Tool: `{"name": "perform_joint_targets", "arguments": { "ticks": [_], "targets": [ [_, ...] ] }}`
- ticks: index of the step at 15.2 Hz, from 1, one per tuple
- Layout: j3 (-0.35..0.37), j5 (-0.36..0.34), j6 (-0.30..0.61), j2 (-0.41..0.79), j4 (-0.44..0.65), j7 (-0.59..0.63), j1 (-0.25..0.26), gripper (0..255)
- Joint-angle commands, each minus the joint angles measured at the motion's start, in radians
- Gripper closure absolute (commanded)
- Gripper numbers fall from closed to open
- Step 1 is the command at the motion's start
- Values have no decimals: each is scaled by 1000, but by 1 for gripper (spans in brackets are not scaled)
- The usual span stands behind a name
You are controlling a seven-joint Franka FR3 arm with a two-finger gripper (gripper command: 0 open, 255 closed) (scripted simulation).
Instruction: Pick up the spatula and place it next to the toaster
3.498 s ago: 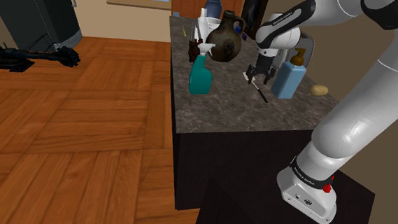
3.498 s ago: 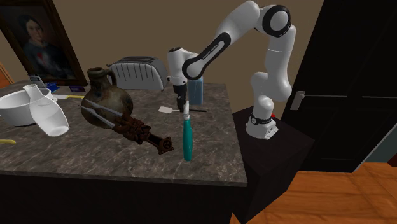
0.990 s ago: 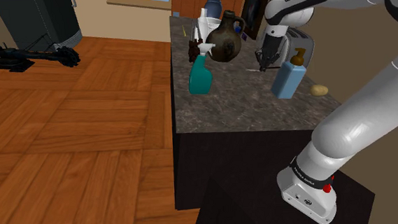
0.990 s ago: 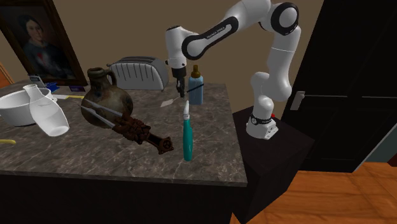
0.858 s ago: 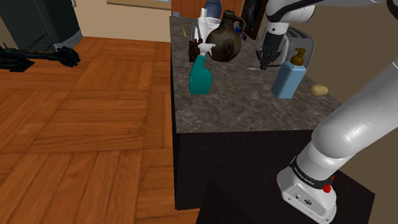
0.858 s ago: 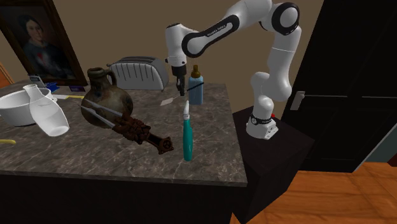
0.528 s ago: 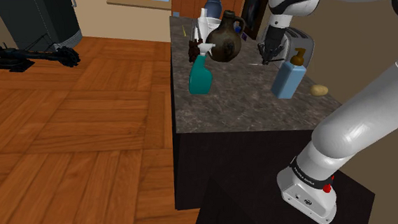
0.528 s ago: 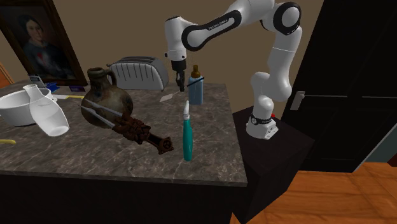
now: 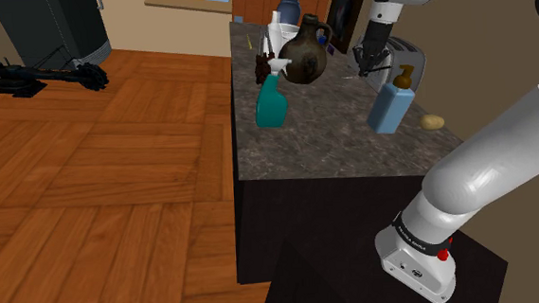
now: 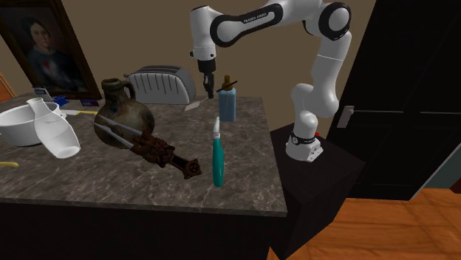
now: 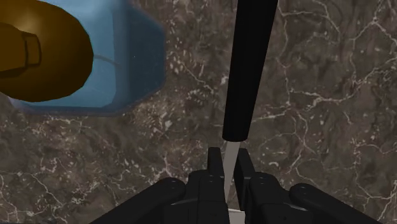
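Note:
My gripper hangs above the dark marble counter, shut on the spatula. The fingers clasp the thin pale neck, and the black handle points away from them. The spatula's white blade floats well above the counter, off the toaster's end. The silver toaster stands at the counter's back edge, to the second exterior view's left of the gripper. In the shoulder view the gripper is in front of the toaster.
A blue soap bottle with a brown pump stands close beside the gripper. On the counter lie a teal spray bottle, a brown jug, a dark ornate piece, a white vase and a bowl.
The gripper has risen with the spatula and moved toward the toaster, past the soap bottle. The blade has lifted off the counter.

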Motion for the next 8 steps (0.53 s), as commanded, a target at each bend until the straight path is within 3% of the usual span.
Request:
{"name": "perform_joint_targets", "arguments": {
  "ticks": [1,8],
  "targets": [
    [1,0,-28,-1,27,0,1,255],
    [4,2,-122,-1,121,0,3,255]
  ]
}}
